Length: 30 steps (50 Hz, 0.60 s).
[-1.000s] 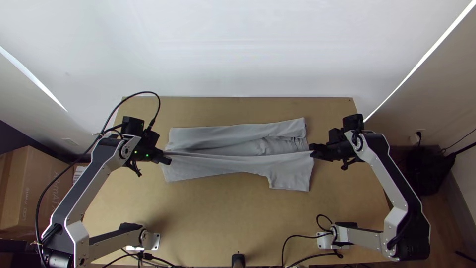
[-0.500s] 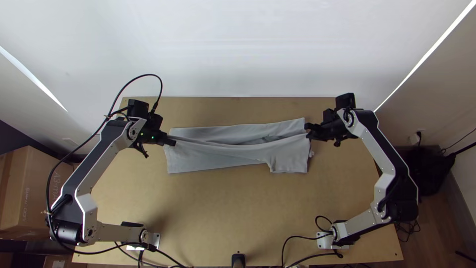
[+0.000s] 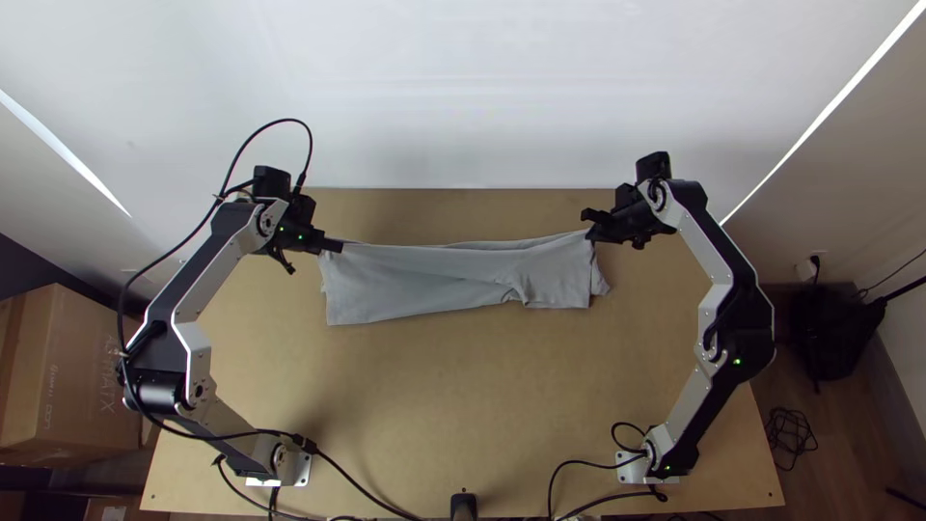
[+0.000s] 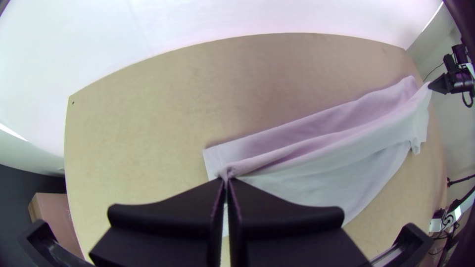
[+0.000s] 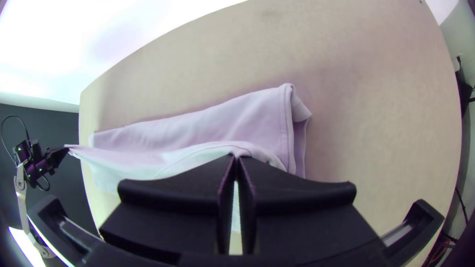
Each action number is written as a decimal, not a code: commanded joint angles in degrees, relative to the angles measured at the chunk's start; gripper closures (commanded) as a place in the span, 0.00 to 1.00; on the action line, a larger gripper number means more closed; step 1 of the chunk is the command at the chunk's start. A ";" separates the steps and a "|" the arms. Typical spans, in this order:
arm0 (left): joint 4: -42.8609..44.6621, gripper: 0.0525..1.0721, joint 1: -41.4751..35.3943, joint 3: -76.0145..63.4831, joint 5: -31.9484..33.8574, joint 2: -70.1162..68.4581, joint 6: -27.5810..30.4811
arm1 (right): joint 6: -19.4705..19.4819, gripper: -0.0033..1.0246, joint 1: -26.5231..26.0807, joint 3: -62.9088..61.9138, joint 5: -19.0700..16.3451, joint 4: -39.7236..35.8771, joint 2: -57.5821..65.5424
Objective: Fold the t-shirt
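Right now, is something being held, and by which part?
The T-shirt: left hand and right hand each pinch one end of its raised upper layer.

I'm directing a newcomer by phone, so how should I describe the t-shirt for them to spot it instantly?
Look at the light wooden table, then at its far half. There, between the left gripper and the right gripper, the t-shirt stretches crosswise in a long folded strip. It is soft, pale grey cloth, unlike the rigid black-and-silver arms on either side.

White-and-black links [image 3: 207, 270], looping black cable [image 3: 236, 164], tiny green lights [image 3: 300, 236].
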 commanded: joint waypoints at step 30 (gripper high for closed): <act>6.04 0.05 2.90 -6.56 4.07 0.34 -0.55 | -1.42 0.13 -2.57 9.48 7.44 0.63 7.16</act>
